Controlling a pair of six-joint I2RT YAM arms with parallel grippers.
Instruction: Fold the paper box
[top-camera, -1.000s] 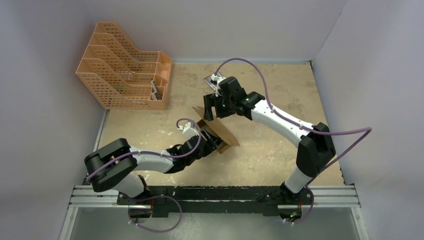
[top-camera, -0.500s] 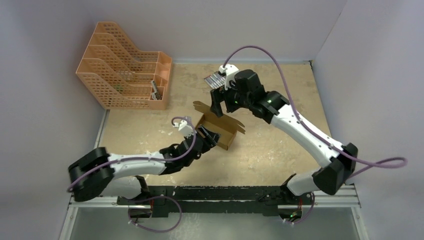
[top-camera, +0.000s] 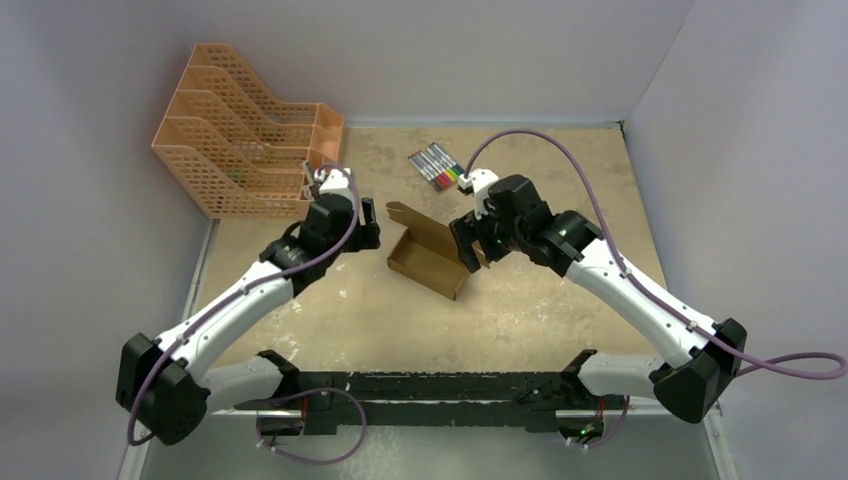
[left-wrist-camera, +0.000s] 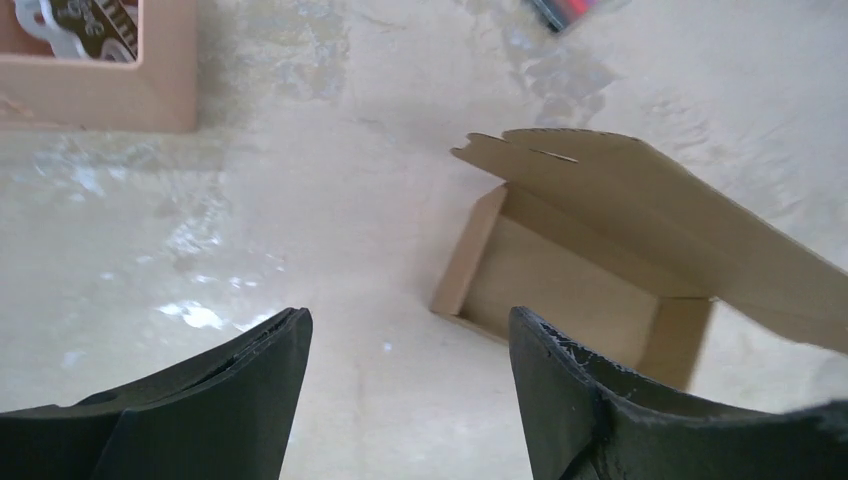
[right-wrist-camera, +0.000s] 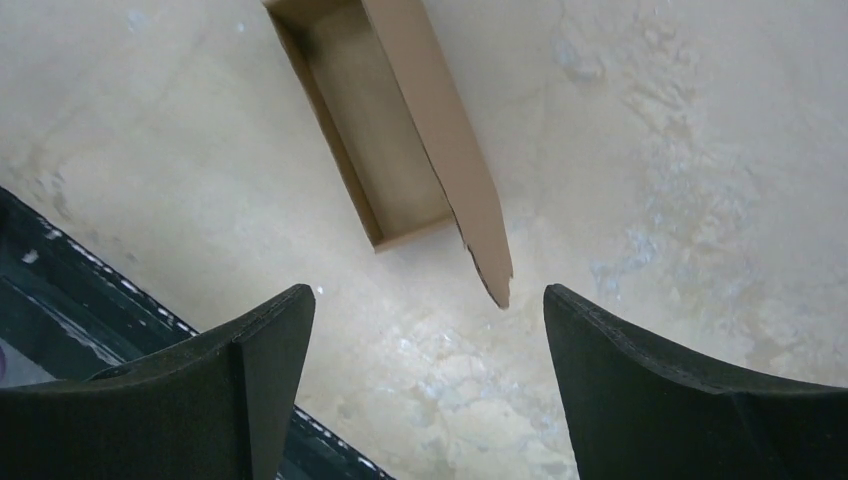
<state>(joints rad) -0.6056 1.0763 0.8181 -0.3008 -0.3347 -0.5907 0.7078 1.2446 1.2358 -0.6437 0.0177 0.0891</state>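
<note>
Here, the paper box (top-camera: 428, 262) sits at the middle of the table (top-camera: 520, 310), its lid flap raised, between two outstretched arms. The left gripper (top-camera: 367, 222) hovers just left of it and the right gripper (top-camera: 468, 250) near its right end, both with fingers spread wide, holding nothing.

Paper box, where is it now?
In the top view the paper box sits open near the centre, between the left gripper and right gripper, held by neither.

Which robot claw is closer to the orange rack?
The left gripper, beside the orange mesh file rack; the right gripper is beyond the paper box.
</note>
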